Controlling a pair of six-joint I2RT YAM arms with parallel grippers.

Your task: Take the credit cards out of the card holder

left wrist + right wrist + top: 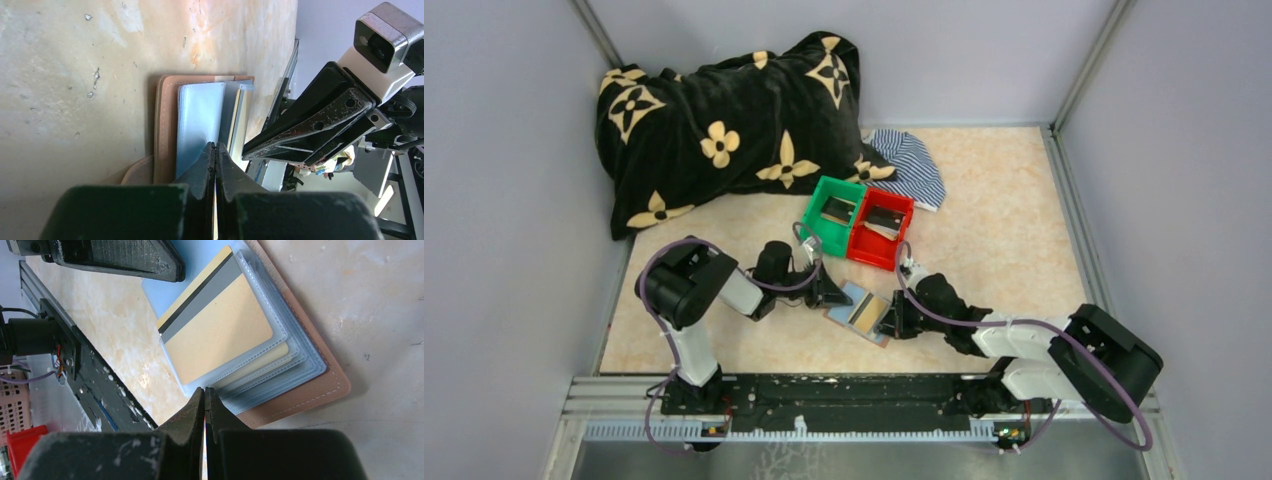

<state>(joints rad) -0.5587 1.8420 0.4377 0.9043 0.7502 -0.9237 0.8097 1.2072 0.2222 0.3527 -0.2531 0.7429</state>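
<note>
The stitched brown card holder (861, 312) lies open near the marbled table's (1004, 250) front edge, a gold striped credit card (220, 335) in its clear sleeves (292, 357), with the left gripper (215, 146) and right gripper (205, 390) pressed shut at its sides, any grasp unclear.

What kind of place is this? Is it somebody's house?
Likely a robot practice booth, not a home. Plain grey walls box in a small table, the left arm and right arm are bolted to a metal rail, with plastic bins as props.
</note>
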